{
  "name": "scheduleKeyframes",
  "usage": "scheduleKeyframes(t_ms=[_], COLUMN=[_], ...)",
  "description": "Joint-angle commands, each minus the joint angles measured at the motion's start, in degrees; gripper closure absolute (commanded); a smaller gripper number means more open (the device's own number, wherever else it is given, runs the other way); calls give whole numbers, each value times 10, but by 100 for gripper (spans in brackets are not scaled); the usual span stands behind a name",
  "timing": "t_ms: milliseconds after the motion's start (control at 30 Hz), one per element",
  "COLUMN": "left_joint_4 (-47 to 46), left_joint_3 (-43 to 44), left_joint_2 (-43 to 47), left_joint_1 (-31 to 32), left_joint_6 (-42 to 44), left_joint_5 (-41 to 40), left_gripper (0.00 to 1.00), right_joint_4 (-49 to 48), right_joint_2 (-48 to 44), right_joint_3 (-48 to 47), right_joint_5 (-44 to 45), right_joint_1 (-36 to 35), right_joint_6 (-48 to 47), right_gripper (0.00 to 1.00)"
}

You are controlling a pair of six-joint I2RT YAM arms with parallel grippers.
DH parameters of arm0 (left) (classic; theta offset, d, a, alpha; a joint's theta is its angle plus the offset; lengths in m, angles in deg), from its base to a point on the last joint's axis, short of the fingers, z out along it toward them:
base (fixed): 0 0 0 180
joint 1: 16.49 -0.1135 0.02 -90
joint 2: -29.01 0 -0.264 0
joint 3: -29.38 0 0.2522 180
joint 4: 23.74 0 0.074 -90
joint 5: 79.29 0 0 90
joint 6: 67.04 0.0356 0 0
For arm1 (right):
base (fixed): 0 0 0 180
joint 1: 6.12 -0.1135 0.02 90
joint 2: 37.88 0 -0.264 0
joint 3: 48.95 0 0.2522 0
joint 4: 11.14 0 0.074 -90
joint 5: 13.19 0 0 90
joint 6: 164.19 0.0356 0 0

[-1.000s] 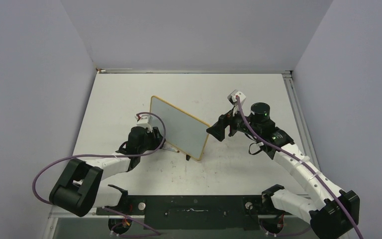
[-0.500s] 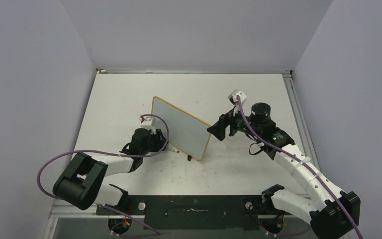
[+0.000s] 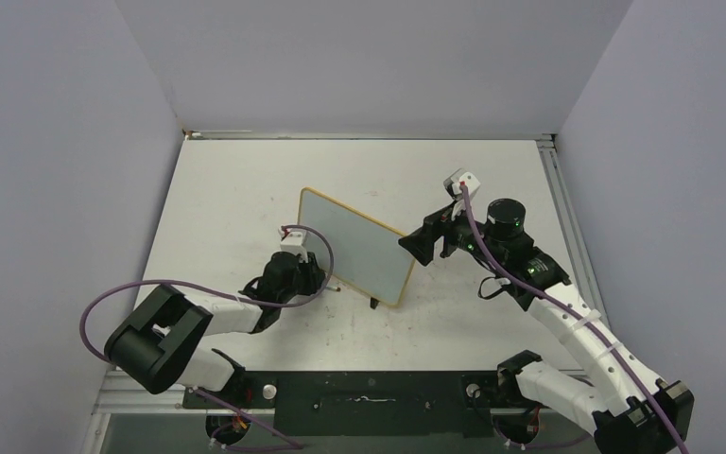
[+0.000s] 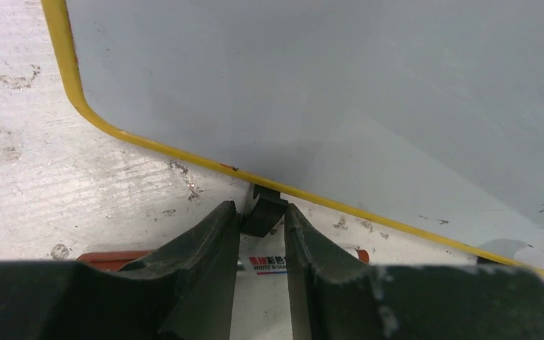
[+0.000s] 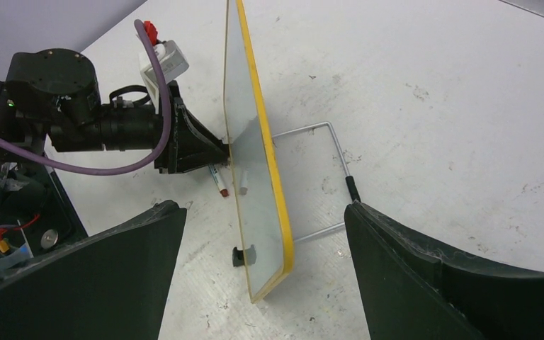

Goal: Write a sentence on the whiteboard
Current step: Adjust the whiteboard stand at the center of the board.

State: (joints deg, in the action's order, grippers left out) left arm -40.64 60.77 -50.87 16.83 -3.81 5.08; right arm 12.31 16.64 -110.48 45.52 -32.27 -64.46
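Two arms flank the whiteboard [image 3: 357, 248], which stands upright mid-table in the top view: left gripper [image 3: 320, 274] low at its 7 o'clock, right gripper [image 3: 408, 248] at its 3 o'clock.

Left wrist view: the jaws are narrow, with the board's black foot [image 4: 265, 202] right between the tips — pinched or merely bracketed, I cannot tell. The marker [image 4: 269, 263] lies crosswise beneath them, red cap toward 9 o'clock. No writing shows on the board.

Right wrist view: the jaws are wide, astride the yellow edge without touching, with the wire stand [image 5: 329, 177] behind.

My worry — the left jaws bite the foot rather than the marker and shove the unsteadied board over.
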Motion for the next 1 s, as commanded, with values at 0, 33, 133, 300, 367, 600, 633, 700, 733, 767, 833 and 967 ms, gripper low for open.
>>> scheduleKeyframes(t_ms=[0, 33, 133, 300, 367, 600, 633, 700, 733, 767, 833, 967], left_joint_4=[-13, -9, 7, 23, 21, 71, 85, 112, 124, 133, 151, 179], left_joint_3=[17, 18, 25, 37, 40, 70, 77, 90, 96, 102, 117, 141], left_joint_2=[-22, -24, -29, -48, -55, -70, -72, -74, -73, -73, -73, -75], left_joint_1=[35, 42, 66, 97, 103, 142, 149, 164, 172, 179, 190, 199], left_joint_6=[-11, -12, -15, -21, -27, -81, -93, -121, -132, -143, -165, -186], left_joint_5=[-14, -27, -70, -114, -117, -178, -193, -225, -239, -251, -270, -295], left_gripper=[74, 75, 80, 86, 91, 100, 100, 100, 100, 100, 100, 100], right_joint_4=[-23, -23, -23, -23, -23, -29, -32, -35, -36, -37, -41, -44], right_joint_2=[-19, -20, -23, -26, -29, -42, -44, -49, -52, -54, -60, -75], right_joint_3=[-1, -2, -1, -1, -1, 4, 6, 8, 9, 10, 13, 19], right_joint_5=[19, 19, 23, 29, 34, 59, 65, 80, 89, 97, 112, 137], right_joint_1=[6, 6, 6, 6, 7, 8, 8, 8, 8, 8, 8, 8], right_joint_6=[4, 5, 4, 5, 5, 11, 14, 19, 22, 25, 30, 39], right_gripper=[15, 15, 15, 15, 14, 14, 14, 14, 14, 14, 13, 11])
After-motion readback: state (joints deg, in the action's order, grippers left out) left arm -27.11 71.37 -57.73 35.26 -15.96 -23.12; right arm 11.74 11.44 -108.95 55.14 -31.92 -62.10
